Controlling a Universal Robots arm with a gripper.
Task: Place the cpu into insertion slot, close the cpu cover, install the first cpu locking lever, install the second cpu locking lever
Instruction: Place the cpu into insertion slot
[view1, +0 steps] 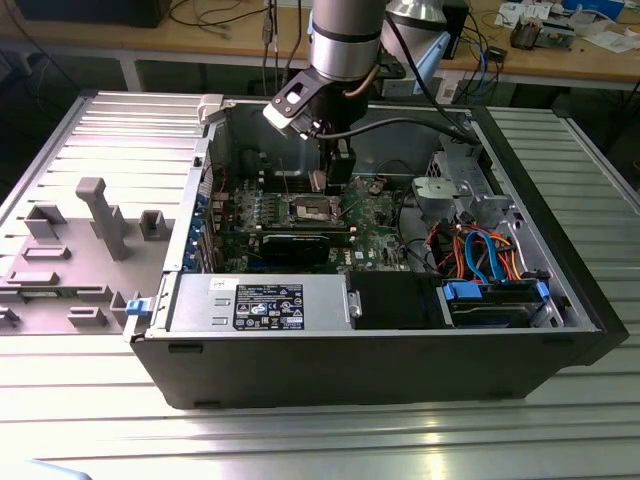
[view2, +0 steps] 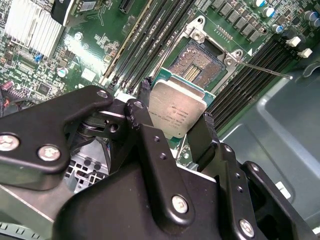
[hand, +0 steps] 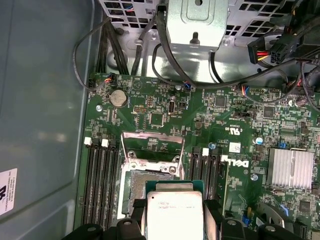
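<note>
A: Where's the cpu (view2: 175, 100)?

B: Pinched in the gripper (view2: 176, 110). A black finger (view2: 202, 137) presses on each of two opposite edges, and the other two edges are free. Its metal top faces both wrist cameras.

A: Is it over the slot (view2: 197, 56)?

B: Only partly. In both wrist views its green edge overlaps one side of the slot, and the rest of the dark pin field lies bare. It isn't seated. How high it hangs, I cannot tell.

A: And the cover (hand: 152, 136)?

B: Swung back off the slot. In the first wrist view the board shows through its cut-out. A thin lever (view2: 265, 70) juts from one slot corner out over the memory slots (view2: 250, 80).

A: How much room is there around it?

B: In the exterior view the gripper (view1: 338, 178) hangs at about 1 o'clock of the slot (view1: 313, 208), inside the open-topped case (view1: 400, 360).
- **12 and 6 o'clock:** Memory slots flank the slot closely on both sides.
- **6 o'clock:** The black card (view1: 290, 243) lies near.
- **Further out at 3 o'clock:** The metal cage (view1: 450, 190) stands well apart.
- **12 o'clock:** The case's back wall is also apart.
</note>
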